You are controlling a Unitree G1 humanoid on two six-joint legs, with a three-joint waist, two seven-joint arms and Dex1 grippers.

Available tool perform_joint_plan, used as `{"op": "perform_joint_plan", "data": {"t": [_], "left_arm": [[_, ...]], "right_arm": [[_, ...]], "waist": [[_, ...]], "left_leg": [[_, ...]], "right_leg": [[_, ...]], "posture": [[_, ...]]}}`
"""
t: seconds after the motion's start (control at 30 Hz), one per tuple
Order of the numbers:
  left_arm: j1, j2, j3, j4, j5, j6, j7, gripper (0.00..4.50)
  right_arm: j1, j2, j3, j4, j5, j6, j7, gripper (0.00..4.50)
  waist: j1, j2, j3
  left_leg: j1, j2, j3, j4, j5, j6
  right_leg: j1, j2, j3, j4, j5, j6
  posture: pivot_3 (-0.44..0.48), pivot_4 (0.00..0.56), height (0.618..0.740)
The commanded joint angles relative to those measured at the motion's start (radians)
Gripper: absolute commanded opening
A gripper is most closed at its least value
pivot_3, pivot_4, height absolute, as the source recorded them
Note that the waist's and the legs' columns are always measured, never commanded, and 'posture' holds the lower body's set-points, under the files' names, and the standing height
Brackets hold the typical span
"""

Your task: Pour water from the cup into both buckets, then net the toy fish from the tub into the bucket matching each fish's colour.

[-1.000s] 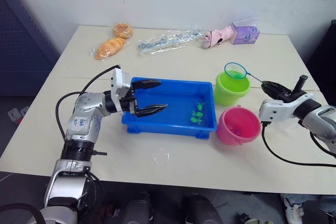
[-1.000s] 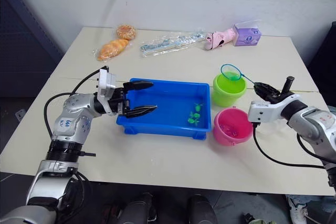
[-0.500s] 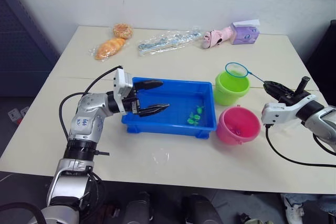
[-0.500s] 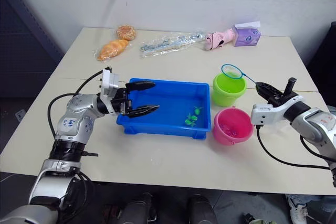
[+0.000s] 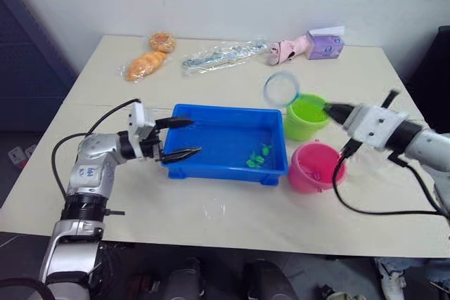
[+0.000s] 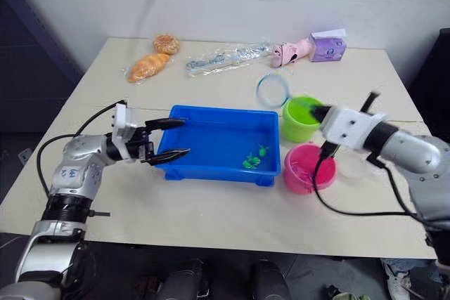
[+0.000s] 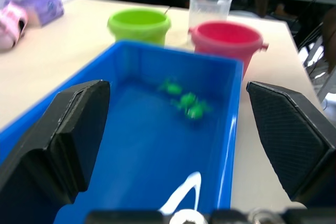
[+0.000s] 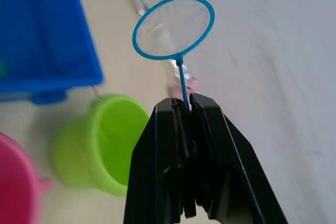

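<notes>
**Green fish left in tub, net up over green bucket**

Blue tub point(image 5: 223, 142) sits right ahead of the left gripper point(image 5: 177, 138), whose jaws stand wide apart on either side of the near end wall, holding nothing. Between and beyond those jaws, a small cluster of green fish point(image 7: 182, 99) lies at the tub's far end. No pink fish can be made out in the tub.

Progress, as a judgement: netting stage under way, green fish not yet moved, so most of the sorting looks undone. Pouring looks finished, since the cup point(image 7: 209, 9) stands upright beyond the tub, just behind the pink bucket point(image 5: 316, 167); water level in cup or buckets cannot be told.

Pink bucket stands just past the tub's far corner; something small shows at its bottom, too unclear to name. Green bucket point(image 5: 304, 115) stands beside it, well below the right gripper; contents not readable.

Right gripper point(image 8: 185, 109) has its jaws together, clamped on the thin handle of the net point(image 8: 174, 27). The hoop sticks out ahead of the jaws, raised above the table near the green bucket, with nothing visible in the mesh.

Next move probably calls for lowering the hoop into the tub under the green fish.
</notes>
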Motion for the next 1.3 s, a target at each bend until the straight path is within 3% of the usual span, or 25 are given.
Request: {"op": "perform_joint_plan", "data": {"t": [0.03, 0.5, 0.67, 0.87, 1.3], "left_arm": [[0.009, 0.017, 0.028, -0.021, 0.0, -0.025, -0.006, 4.47], [0.094, 0.035, 0.036, -0.14, -0.018, 0.032, 0.023, 4.47], [0.109, 0.033, 0.037, -0.158, -0.021, 0.044, 0.028, 4.47], [0.101, 0.013, 0.031, -0.145, -0.016, 0.038, 0.031, 4.47], [0.088, -0.033, 0.013, -0.132, 0.001, 0.018, 0.048, 4.47]], "right_arm": [[0.002, -0.038, 0.029, -0.098, -0.013, 0.108, 0.075, 0.0], [-0.034, -0.068, 0.056, -0.137, -0.131, 0.107, 0.185, 0.0], [-0.118, -0.068, 0.07, -0.084, -0.213, 0.062, 0.176, 0.0], [-0.248, -0.042, 0.171, -0.009, -0.321, 0.053, 0.216, 0.0], [-0.374, -0.016, 0.319, 0.025, -0.411, 0.158, 0.409, 0.0]], "waist": [[0.009, 0.0, 0.0], [0.015, 0.0, 0.0], [0.008, 0.0, 0.0], [0.002, 0.0, 0.0], [-0.005, 0.0, 0.0]], "left_leg": [[0.0, -0.001, 0.0, 0.001, -0.001, 0.001], [0.0, -0.003, 0.001, 0.001, -0.003, 0.003], [0.0, -0.003, 0.001, 0.001, -0.003, 0.003], [0.0, -0.003, 0.001, 0.001, -0.002, 0.002], [0.0, -0.003, 0.001, 0.001, -0.002, 0.002]], "right_leg": [[0.0, -0.001, 0.0, 0.0, 0.0, 0.0], [0.0, -0.004, 0.0, -0.001, 0.0, 0.0], [-0.001, -0.004, 0.0, 0.0, 0.0, 0.0], [-0.001, -0.004, 0.0, 0.0, 0.0, 0.0], [-0.001, -0.004, -0.001, 0.0, 0.0, 0.0]], "posture": [[0.0, 0.15, 0.74], [0.0, 0.15, 0.74], [0.0, 0.15, 0.74], [0.0, 0.15, 0.74], [0.0, 0.15, 0.74]]}}
